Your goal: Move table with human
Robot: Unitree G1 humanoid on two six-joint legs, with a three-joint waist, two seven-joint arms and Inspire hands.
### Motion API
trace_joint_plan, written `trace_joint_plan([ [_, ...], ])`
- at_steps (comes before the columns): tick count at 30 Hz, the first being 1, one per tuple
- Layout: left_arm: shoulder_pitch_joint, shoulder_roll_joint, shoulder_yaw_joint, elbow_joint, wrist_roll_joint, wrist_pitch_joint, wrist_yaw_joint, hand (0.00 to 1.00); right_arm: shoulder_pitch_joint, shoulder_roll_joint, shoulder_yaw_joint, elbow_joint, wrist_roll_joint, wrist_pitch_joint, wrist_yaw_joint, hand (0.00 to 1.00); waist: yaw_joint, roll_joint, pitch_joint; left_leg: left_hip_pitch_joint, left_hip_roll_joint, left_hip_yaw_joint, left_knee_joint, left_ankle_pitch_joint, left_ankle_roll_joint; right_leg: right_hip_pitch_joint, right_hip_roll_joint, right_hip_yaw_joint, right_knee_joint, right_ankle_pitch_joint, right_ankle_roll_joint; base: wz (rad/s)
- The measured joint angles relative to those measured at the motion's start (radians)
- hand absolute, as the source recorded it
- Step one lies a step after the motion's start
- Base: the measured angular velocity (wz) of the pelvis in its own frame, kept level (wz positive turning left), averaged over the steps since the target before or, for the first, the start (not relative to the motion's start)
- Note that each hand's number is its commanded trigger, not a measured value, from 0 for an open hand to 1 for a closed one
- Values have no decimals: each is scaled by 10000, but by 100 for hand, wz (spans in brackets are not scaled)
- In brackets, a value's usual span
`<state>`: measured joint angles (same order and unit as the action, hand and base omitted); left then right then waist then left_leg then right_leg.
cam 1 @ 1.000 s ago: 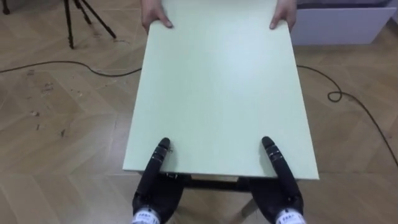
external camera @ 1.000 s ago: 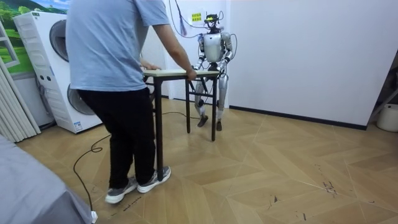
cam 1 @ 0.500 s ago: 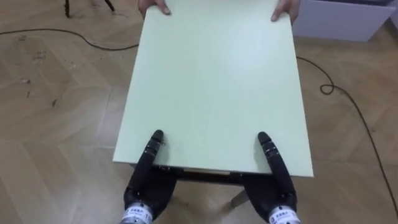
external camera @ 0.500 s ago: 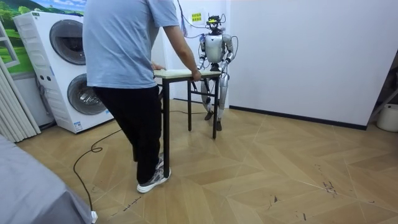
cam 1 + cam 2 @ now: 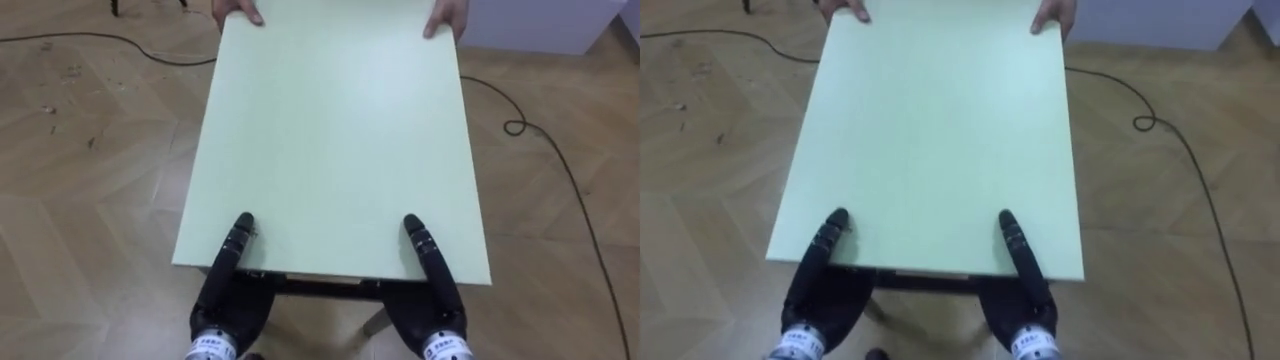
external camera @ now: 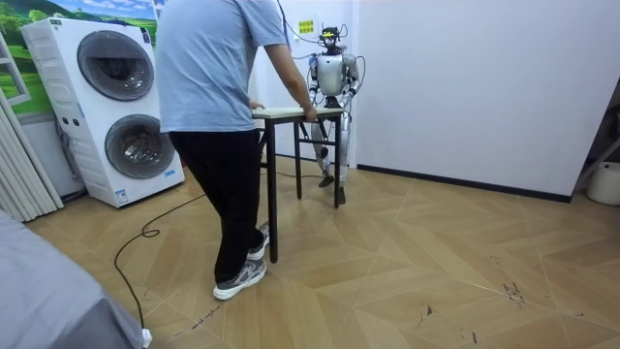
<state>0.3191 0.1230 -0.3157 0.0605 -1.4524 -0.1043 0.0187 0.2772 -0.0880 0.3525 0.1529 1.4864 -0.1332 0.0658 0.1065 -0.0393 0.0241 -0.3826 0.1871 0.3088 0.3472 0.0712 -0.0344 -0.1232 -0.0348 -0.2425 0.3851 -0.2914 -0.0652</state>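
Observation:
The table (image 5: 330, 140) has a pale green top and dark legs. My left hand (image 5: 228, 270) clasps its near edge at the left, thumb on top and fingers underneath. My right hand (image 5: 432, 275) clasps the same edge at the right in the same way. At the far edge a person's hands (image 5: 240, 12) hold both corners. In the room view the person (image 6: 218, 97) stands at one end of the table (image 6: 295, 112), walking, and I stand at the other end near the white wall.
A dark cable (image 5: 545, 150) loops over the wooden floor to the right of the table. A white box (image 5: 540, 25) lies beyond the far right corner. Stacked washing machines (image 6: 107, 107) stand at the room view's left. A grey bed corner (image 6: 48, 301) sits in the foreground.
The person has stepped forward and the table has moved toward the room view's right, with me backing toward the wall. Both hands keep their hold on the near edge.

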Motion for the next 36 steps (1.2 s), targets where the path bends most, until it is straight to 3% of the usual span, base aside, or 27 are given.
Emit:
trace_joint_plan([
  [1,182,-74,-9,2,-74,-43,-4,100,-42,-167,135,14,-12,2,-82,100,171,163,-30,-5,203,-207,1431,-1090,20,7,-21,-331,-95,139,-75,-67],
  [2,336,-233,-12,0,-85,-144,-38,100,-93,-190,242,12,-37,-18,-120,100,183,329,-14,15,325,-389,2946,-1961,-53,-1,-23,-679,-147,238,-149,-58],
  [3,361,-260,-8,-1,-81,-131,-39,100,-105,-262,247,0,-39,-48,-119,100,162,438,-23,130,361,-771,4236,-2527,-73,-70,-18,-1038,-125,299,-231,-25],
  [5,336,-320,2,-13,-61,-133,-39,100,-135,-289,248,-31,-55,-93,-107,100,-34,556,-30,654,389,-1174,5483,-2913,-157,-200,46,-1394,7,321,-309,22],
  [7,328,-328,-23,-13,-24,-117,-49,100,-109,-300,257,-40,-50,-156,-41,100,-373,647,-16,1639,604,-1240,5895,-2883,-212,-344,69,-1710,112,336,-336,48],
  [10,332,-341,-171,-80,-15,-191,-107,100,-28,-441,284,-215,-21,-227,33,100,-731,946,23,3575,787,-1482,4772,-2420,-582,-879,58,-1916,723,341,-326,29],
  [11,227,-346,-170,-102,43,-236,-105,100,-74,-391,221,-256,-42,-271,32,100,-936,1031,39,4045,651,-1567,3569,-2917,-904,-1271,-56,-1872,1180,348,-311,65],
  [12,124,-307,-172,-76,79,-217,-87,100,-15,-385,206,-256,-20,-296,31,100,-1178,854,22,4195,218,-1632,2672,-3015,-784,-1580,-307,-1316,1426,478,-240,79],
  [13,90,-330,-207,-60,106,-200,-57,100,41,-396,193,-285,5,-315,31,100,-1326,846,28,4301,40,-1767,2270,-2997,-762,-1738,-342,-942,1581,624,-313,73],
  [14,74,-361,-284,-52,136,-206,-51,100,131,-462,136,-361,75,-301,37,100,-1450,978,38,4592,-89,-1909,1443,-3011,-767,-2222,-179,-267,1932,951,-444,17],
  [15,178,-260,-329,-128,105,-321,-221,100,188,-401,196,-410,48,-277,145,100,-1369,1118,-71,4609,-4,-2060,1051,-3233,-877,-2437,634,289,845,1346,-510,-11],
  [16,238,-204,-259,-236,61,-369,-377,100,169,-325,250,-552,-32,-289,145,100,-1311,1091,-66,4553,-14,-2064,986,-3440,-1009,-2424,810,340,383,1569,-543,-53],
  [17,228,-303,-86,-326,48,-406,-587,100,72,-357,382,-858,-84,-315,122,100,-1054,1289,22,4491,190,-2287,920,-4052,-1027,-2661,905,188,343,1855,-534,-33],
  [18,100,-329,-77,-346,29,-323,-607,100,47,-396,351,-928,-39,-408,107,100,-997,1286,21,4410,158,-2482,605,-4405,-1006,-2901,848,200,474,1931,-503,-18],
  [20,-222,-291,-267,-284,28,-314,-314,100,-23,-406,101,-845,36,-297,101,100,-1071,1280,20,4316,97,-2558,-212,-4645,-909,-3040,740,237,421,2172,-343,32],
  [21,-487,-312,-467,-230,8,-470,-113,100,-130,-388,-79,-770,64,-210,101,100,-1173,1294,20,4267,-69,-2555,-526,-4757,-817,-3186,615,225,293,2427,-211,37],
  [22,-616,-311,-503,-162,-3,-515,-76,100,-201,-358,-181,-729,68,-143,101,100,-1214,1285,24,4248,-141,-2544,-692,-4790,-744,-3250,543,218,186,2600,-147,18],
  [23,-869,-348,-512,132,-14,-543,-74,100,-362,-267,-343,-512,29,-21,102,100,-1205,1170,12,4162,-458,-2548,-807,-4705,-386,-3324,352,335,-72,2990,-31,-10],
  [24,-967,-419,-487,431,-99,-548,-77,100,-507,-182,-452,-225,-29,106,102,100,-1225,1116,-13,4092,-716,-2518,-782,-4596,-207,-3248,202,485,-382,3384,52,-19],
  [26,-989,-458,-478,679,-189,-500,-75,100,-578,-156,-542,29,-75,258,102,100,-1306,1019,-42,4081,-1121,-2368,-744,-4453,49,-3052,-21,584,-848,3843,195,-14],
  [30,-921,-416,-414,868,-178,-283,-61,100,-364,8,-704,206,-118,421,91,100,-1441,576,-61,3650,-1918,-2245,-97,-4363,478,-2848,-664,865,-1454,4725,503,6],
  [31,-899,-417,-426,868,-175,-266,-31,100,-325,5,-717,206,-159,463,85,100,-1492,535,-56,3595,-2004,-2245,22,-4352,547,-2791,-734,920,-1566,4867,560,12],
  [32,-855,-455,-430,879,-185,-231,14,100,-286,-17,-730,206,-197,514,25,100,-1560,497,-49,3507,-2175,-2228,180,-4325,684,-2682,-873,1056,-1800,5223,852,0],
  [33,-850,-568,-415,906,-167,-211,70,100,-274,-14,-738,204,-218,520,-28,100,-1558,490,-49,3403,-2180,-2080,272,-4272,829,-2615,-931,1247,-2135,5765,1374,0],
  [34,-856,-572,-407,906,-154,-211,92,100,-288,1,-743,205,-233,523,-62,100,-1559,495,-47,3346,-2147,-1923,288,-4246,889,-2618,-954,1330,-2144,5919,1553,12],
  [35,-876,-576,-386,927,-94,-177,151,100,-253,9,-826,204,-224,529,-117,100,-1616,545,-19,3293,-1876,-1307,324,-4140,885,-2628,-1005,1307,-1321,5275,1344,55],
  [36,-941,-520,-438,931,-29,-46,228,100,-103,9,-816,192,-136,459,-96,100,-1788,563,-21,3299,-1610,-828,179,-3945,819,-2605,-1037,1264,211,3764,1159,70],
])
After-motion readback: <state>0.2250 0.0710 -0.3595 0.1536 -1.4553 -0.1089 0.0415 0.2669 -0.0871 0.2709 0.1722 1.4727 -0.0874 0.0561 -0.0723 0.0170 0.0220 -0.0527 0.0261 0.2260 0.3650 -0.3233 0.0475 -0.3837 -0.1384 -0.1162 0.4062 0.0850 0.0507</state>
